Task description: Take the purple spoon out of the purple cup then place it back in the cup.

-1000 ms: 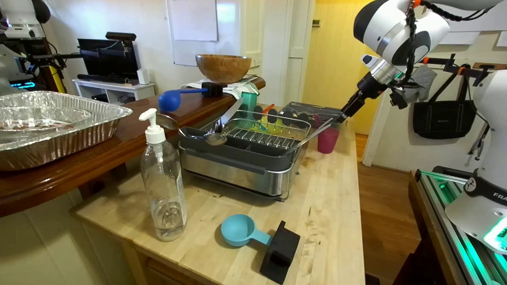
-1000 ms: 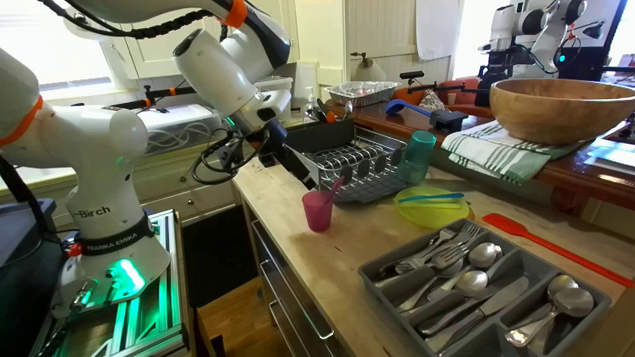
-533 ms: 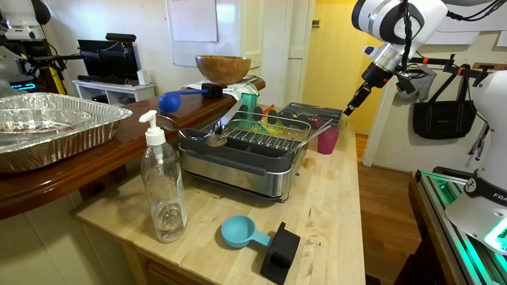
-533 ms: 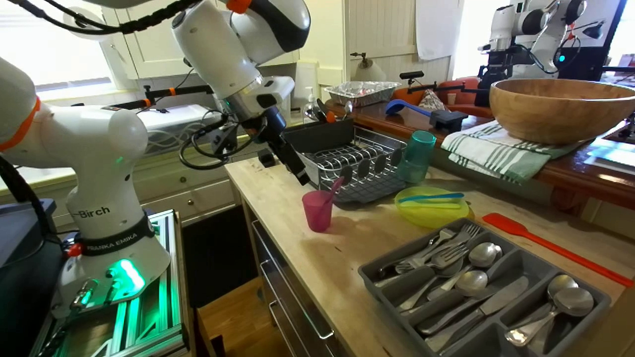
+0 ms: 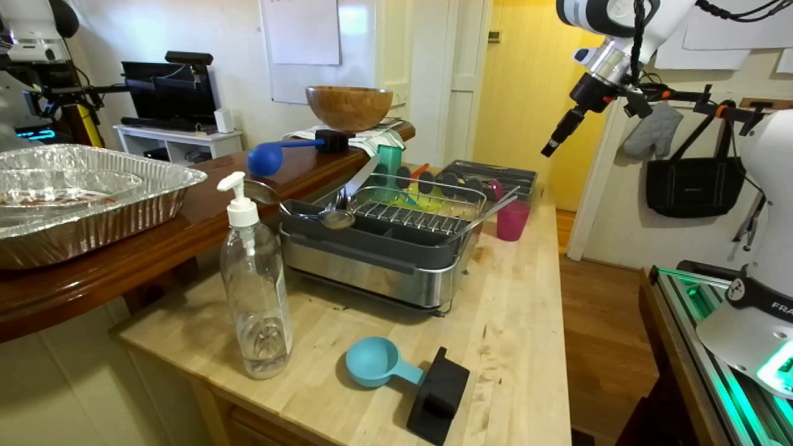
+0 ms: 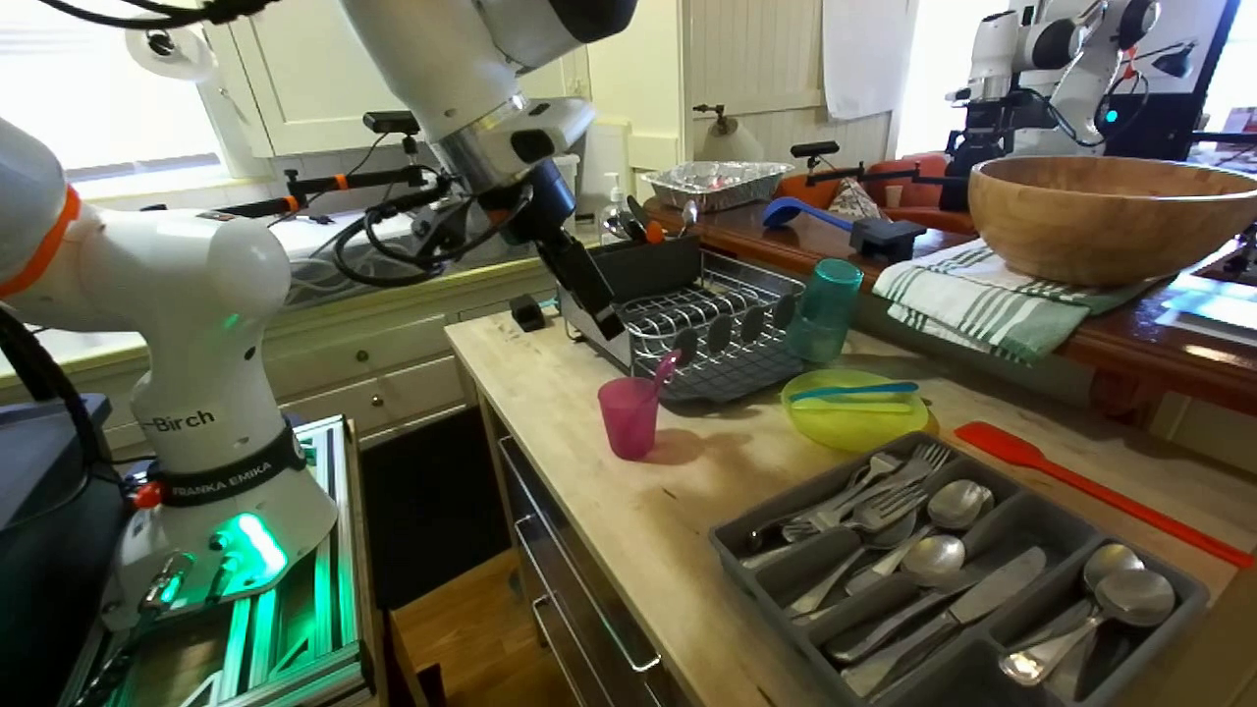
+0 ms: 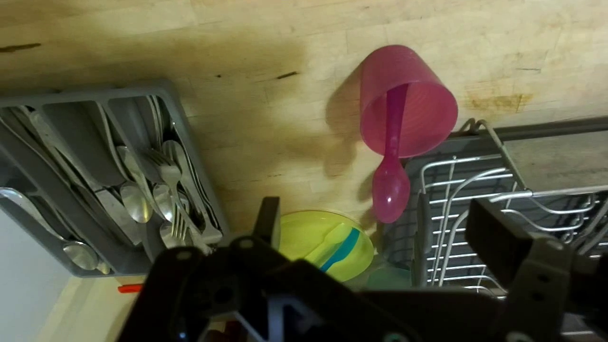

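Observation:
The purple cup [image 6: 628, 420] stands upright on the wooden counter, pink-purple and plain. Leaning inside it is the purple spoon [image 7: 391, 190], handle down in the cup and bowl sticking out over the rim; both also show small in an exterior view, where the cup [image 5: 513, 222] is beside the rack's end. My gripper [image 7: 380, 221] is open, its dark fingers [image 7: 269, 218] wide apart with nothing held. In both exterior views the gripper [image 6: 611, 322] hangs above the cup and spoon, touching neither.
A wire dish rack [image 6: 717, 314] stands close to the cup. A grey cutlery tray [image 6: 776, 599], a yellow plate [image 6: 835, 432], a teal tumbler [image 6: 825, 312] and a red spatula [image 6: 1021, 452] share the counter. Farther along are a soap bottle [image 5: 257, 297] and a light-blue scoop [image 5: 375, 362].
My gripper has risen away from the cup and spoon, still open. The cup and the spoon in it have not moved.

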Available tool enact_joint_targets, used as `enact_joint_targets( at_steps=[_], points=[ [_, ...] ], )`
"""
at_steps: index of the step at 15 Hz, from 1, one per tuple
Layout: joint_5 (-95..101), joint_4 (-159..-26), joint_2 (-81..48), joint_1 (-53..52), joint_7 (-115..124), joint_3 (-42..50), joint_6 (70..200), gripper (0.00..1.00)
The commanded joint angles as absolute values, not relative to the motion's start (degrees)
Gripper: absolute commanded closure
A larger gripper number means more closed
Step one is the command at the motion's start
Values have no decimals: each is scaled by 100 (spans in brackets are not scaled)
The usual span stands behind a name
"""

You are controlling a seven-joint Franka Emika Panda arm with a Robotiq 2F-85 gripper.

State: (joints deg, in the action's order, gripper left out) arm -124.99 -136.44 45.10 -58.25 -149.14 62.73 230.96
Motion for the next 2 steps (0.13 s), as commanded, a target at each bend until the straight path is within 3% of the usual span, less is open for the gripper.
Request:
enact_joint_targets(
  at_steps=[1,2],
  points=[
    [-12720,-13585,4314,-5689,-15115,6247,22953,0],
    [-12730,-13568,4316,-5690,-15130,6248,22963,0]
  ],
)
